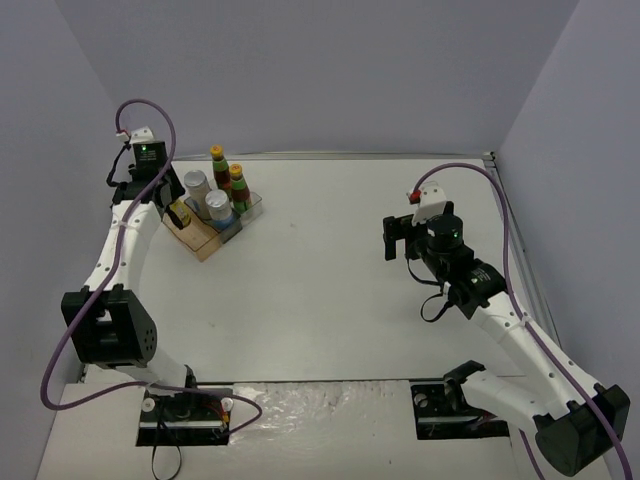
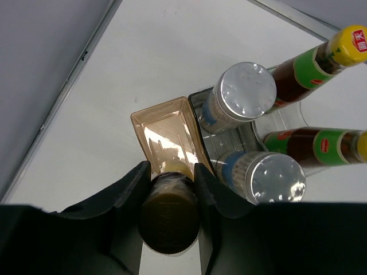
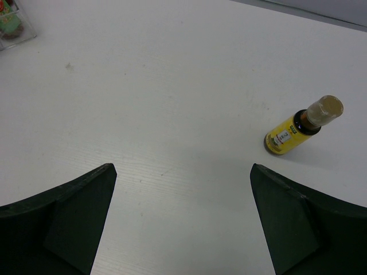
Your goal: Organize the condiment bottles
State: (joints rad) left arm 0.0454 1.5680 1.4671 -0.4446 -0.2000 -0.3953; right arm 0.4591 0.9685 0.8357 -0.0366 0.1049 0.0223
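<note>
Brown-capped bottle [image 2: 170, 222] sits pinched just below its cap in my left gripper [image 2: 171, 175]; it looks light, rigid, slick. My right gripper [image 3: 182, 172] gapes empty.

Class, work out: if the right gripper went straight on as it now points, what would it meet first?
Probably bare table; the yellow bottle stands off to one side of that line. Depth is unclear.

The white table [image 1: 330, 290] carries a plastic tray [image 1: 200, 243], part clear and part orange-tinted, near its far left corner, a slim brown-capped bottle [image 3: 303, 127] with a yellow label standing upright well apart from that tray, and the left arm's base [image 1: 185, 408] and right arm's base [image 1: 450, 400] at its near edge.
</note>
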